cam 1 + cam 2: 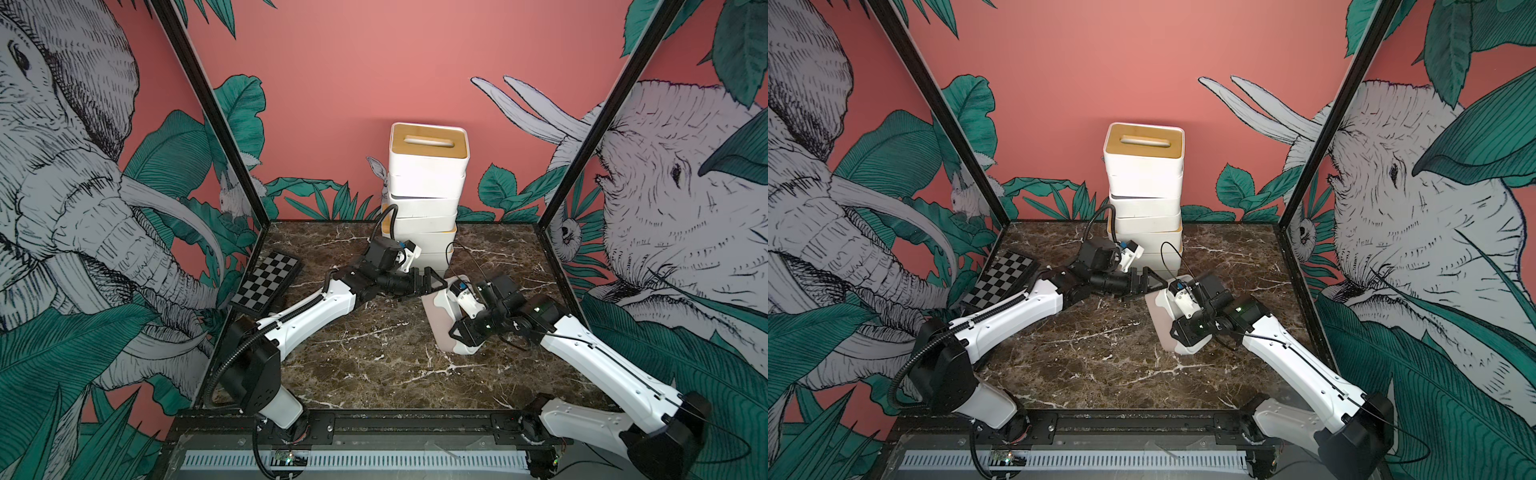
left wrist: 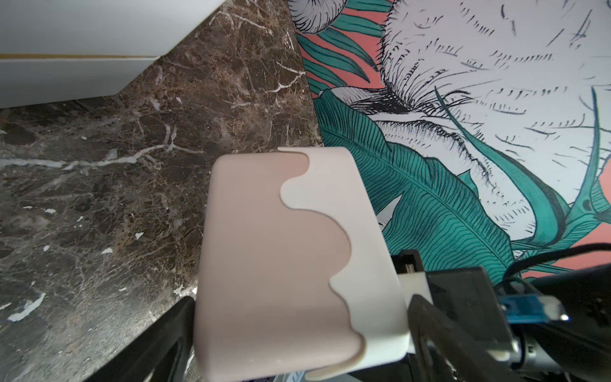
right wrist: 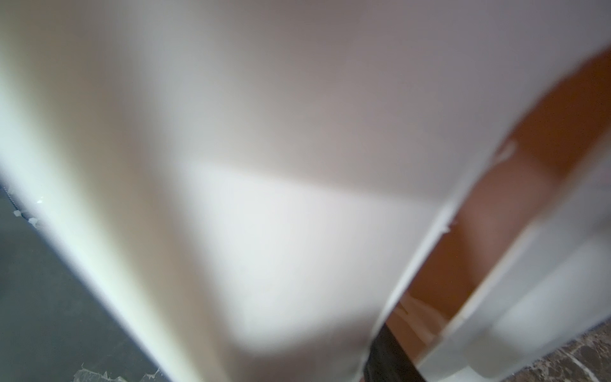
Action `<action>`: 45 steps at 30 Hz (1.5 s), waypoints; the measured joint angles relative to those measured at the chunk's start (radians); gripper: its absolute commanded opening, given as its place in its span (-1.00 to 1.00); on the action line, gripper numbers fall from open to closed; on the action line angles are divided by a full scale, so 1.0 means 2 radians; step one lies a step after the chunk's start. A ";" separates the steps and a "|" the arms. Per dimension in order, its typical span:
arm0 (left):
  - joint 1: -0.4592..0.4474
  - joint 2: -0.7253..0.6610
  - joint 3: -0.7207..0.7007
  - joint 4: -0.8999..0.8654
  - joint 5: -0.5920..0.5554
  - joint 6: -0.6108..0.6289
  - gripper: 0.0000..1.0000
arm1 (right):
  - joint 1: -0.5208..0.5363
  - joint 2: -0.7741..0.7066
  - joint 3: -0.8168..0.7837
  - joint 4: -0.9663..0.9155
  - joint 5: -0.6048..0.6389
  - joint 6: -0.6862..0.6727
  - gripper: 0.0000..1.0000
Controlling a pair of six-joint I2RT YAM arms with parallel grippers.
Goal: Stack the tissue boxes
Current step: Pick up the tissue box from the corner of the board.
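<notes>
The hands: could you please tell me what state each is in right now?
Left hand: wide open, straddling the pink-drip tissue box; grip cannot be told.
Right hand: closed on the pink-drip tissue box.

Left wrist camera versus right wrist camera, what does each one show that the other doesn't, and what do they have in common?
Only the left wrist view shows the pink drip-pattern box sharp against the marble table. The rhino-and-leaf wall is behind it, and the right arm's blue connector is beside it. Only the right wrist view shows an orange-brown strip, too blurred to identify. It runs next to a close white surface that fills most of the frame. Both show a patch of marble table and some plain white surface.
</notes>
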 measured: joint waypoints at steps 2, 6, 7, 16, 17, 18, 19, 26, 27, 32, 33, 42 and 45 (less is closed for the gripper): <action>0.000 0.004 0.004 -0.011 0.005 0.005 0.99 | 0.001 0.002 0.000 -0.005 0.002 -0.006 -0.88; 0.000 0.011 0.012 -0.030 0.013 0.014 0.99 | 0.004 0.002 0.000 -0.011 0.009 -0.016 -0.89; 0.000 0.013 0.014 -0.035 0.015 0.016 0.99 | 0.004 0.002 0.000 -0.012 0.011 -0.019 -0.90; 0.000 0.035 0.032 -0.061 0.034 0.012 0.99 | 0.008 0.001 0.000 -0.012 0.026 -0.029 -0.95; 0.000 0.037 0.033 -0.064 0.037 0.010 0.99 | 0.009 0.000 0.000 -0.011 0.028 -0.030 -0.96; 0.000 0.039 0.033 -0.066 0.040 0.007 0.99 | 0.009 -0.001 0.000 -0.010 0.028 -0.031 -0.96; 0.000 0.041 0.034 -0.067 0.044 0.004 0.99 | 0.010 -0.002 0.000 -0.010 0.030 -0.033 -0.96; -0.008 0.058 0.038 -0.073 0.062 -0.012 0.99 | 0.017 -0.003 0.000 -0.005 0.037 -0.046 -0.97; -0.008 0.060 0.038 -0.074 0.064 -0.013 0.99 | 0.017 -0.003 0.000 -0.005 0.038 -0.047 -0.97; -0.010 0.064 0.039 -0.078 0.065 -0.018 0.82 | 0.019 -0.003 0.000 -0.001 0.039 -0.051 -0.96; -0.010 0.064 0.039 -0.079 0.064 -0.018 0.76 | 0.019 -0.003 0.000 -0.001 0.039 -0.051 -0.96; -0.015 0.040 0.030 -0.067 0.044 -0.039 0.51 | 0.020 -0.025 0.000 0.005 0.041 -0.057 -0.69; -0.017 0.020 0.012 -0.045 0.033 -0.058 0.47 | 0.020 -0.037 0.000 0.010 0.041 -0.062 -0.40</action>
